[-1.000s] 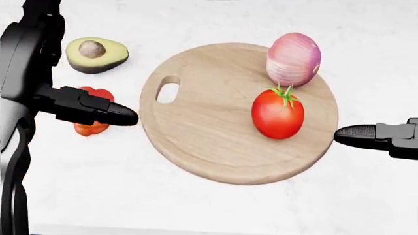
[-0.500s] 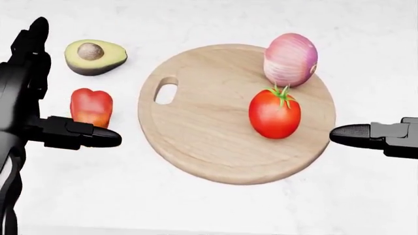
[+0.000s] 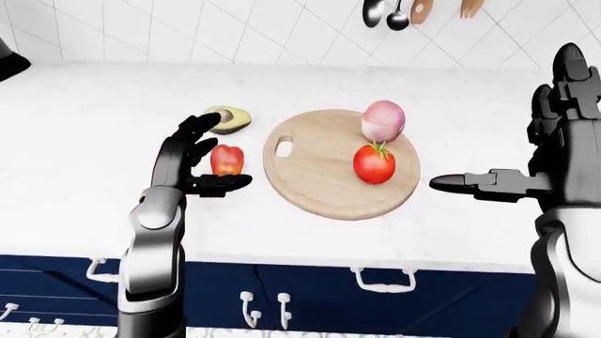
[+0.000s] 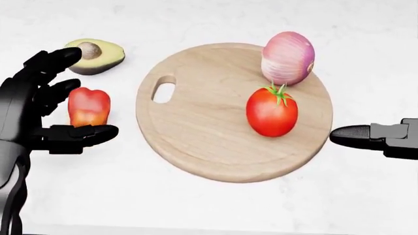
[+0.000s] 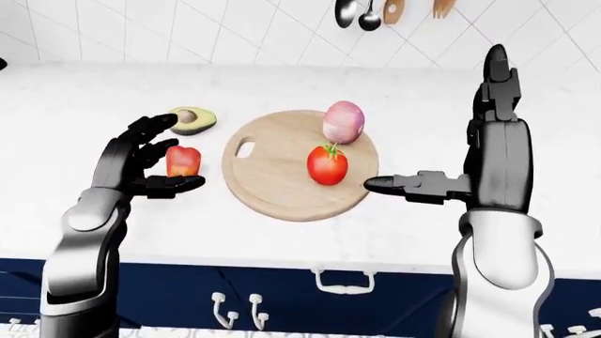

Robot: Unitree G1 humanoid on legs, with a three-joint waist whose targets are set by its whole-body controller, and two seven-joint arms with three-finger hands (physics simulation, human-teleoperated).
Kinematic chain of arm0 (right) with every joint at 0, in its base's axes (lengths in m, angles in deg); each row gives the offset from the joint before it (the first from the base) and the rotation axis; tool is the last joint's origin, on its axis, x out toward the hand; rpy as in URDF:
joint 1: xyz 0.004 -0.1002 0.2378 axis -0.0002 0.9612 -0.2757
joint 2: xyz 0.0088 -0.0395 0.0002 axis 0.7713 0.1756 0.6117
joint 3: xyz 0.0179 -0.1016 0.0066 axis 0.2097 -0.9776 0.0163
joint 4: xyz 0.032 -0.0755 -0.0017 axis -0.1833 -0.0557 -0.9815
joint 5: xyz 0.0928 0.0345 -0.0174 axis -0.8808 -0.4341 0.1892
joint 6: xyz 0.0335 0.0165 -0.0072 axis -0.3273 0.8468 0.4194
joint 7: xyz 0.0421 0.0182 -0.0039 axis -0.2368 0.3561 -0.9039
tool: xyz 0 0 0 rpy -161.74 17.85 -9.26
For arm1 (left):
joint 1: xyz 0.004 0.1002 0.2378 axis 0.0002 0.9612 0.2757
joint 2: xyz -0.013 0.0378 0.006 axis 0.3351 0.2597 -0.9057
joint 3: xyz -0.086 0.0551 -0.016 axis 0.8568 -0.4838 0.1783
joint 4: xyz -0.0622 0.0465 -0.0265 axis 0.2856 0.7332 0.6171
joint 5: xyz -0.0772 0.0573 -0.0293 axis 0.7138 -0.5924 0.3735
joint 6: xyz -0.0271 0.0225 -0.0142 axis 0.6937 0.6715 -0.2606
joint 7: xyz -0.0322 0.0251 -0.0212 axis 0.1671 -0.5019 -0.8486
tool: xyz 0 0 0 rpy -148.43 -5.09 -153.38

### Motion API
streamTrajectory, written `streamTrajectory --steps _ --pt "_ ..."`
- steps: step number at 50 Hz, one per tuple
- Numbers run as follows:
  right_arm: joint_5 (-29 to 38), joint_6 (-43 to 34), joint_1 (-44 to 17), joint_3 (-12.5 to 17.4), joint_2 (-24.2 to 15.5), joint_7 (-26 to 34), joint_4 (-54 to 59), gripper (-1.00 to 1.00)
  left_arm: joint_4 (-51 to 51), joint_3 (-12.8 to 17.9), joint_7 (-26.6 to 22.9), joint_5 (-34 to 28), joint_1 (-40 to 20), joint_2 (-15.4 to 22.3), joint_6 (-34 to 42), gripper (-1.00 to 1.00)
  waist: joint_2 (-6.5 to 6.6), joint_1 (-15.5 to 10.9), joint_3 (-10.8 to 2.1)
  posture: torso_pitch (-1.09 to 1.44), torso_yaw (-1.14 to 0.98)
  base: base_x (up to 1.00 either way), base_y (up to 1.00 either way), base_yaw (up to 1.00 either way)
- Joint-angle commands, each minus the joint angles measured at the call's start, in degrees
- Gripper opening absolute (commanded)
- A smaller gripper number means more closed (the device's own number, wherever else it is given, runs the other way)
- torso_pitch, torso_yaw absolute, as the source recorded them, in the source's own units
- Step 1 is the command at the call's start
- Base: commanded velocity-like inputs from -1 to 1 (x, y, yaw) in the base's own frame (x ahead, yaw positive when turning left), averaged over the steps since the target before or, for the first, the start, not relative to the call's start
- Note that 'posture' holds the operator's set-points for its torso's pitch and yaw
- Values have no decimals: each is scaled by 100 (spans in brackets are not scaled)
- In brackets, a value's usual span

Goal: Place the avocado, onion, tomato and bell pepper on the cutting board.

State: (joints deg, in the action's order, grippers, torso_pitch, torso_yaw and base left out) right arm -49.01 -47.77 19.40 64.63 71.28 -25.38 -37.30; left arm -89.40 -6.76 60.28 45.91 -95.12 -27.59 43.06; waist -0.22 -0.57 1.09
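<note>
White counter (image 3: pixel 84 113), tiled wall (image 3: pixel 234 32), navy cabinets (image 3: pixel 310 299), both robot hands spread, empty.

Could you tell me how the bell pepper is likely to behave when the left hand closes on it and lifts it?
The bell pepper stands upright on a narrow base, so a sideways nudge may tip it. Its skin looks glossy, so it could slip. The left hand is open around it.

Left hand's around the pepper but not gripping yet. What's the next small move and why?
Probably close the left hand on the bell pepper. Its open fingers already stand about the pepper, thumb below and fingers above in the head view. The pepper and avocado are off the cutting board; onion and tomato are on it. The right hand is open, off the board's right edge.
</note>
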Motion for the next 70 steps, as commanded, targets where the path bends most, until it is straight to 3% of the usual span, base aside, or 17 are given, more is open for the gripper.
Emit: streamTrajectory --steps 1,14,17,22,27,36,45,57,70 --pt "29 156 -125 35 -54 -39 -138 100 -168 38 41 -21 -162 51 -192 44 -3 1 -119 0 0 0 0 0" --pt "37 194 -128 21 -42 -60 -102 100 -153 44 19 -58 -97 50 -216 15 2 7 -131 0 0 0 0 0" --pt "14 130 -155 65 -81 -18 -145 100 -144 34 10 -74 -77 43 -224 0 1 7 -130 0 0 0 0 0" --pt "12 54 -246 47 -133 -12 -145 100 -134 23 -3 -90 -95 32 -218 -4 0 5 -127 0 0 0 0 0" --pt "6 55 -239 43 -132 -19 -152 100 -174 23 -20 -112 -61 30 -196 -25 -2 10 -130 0 0 0 0 0" --pt "38 132 -189 -4 -82 -48 -113 100 -323 4 -47 -189 -52 32 -107 -33 5 13 -135 0 0 0 0 0" --pt "28 139 -150 42 -70 -27 -142 100 -643 -173 -216 -365 -461 -16 325 -37 -12 10 -115 0 0 0 0 0" --pt "-5 287 -90 36 -24 -95 -40 100 -4 -794 -255 -540 -1262 -585 113 -37 -63 -10 -104 0 0 0 0 0" --pt "-76 242 -41 95 -57 -80 -134 100 955 -1243 -197 -491 -1856 -1325 -397 -38 -143 -17 -105 0 0 0 0 0"
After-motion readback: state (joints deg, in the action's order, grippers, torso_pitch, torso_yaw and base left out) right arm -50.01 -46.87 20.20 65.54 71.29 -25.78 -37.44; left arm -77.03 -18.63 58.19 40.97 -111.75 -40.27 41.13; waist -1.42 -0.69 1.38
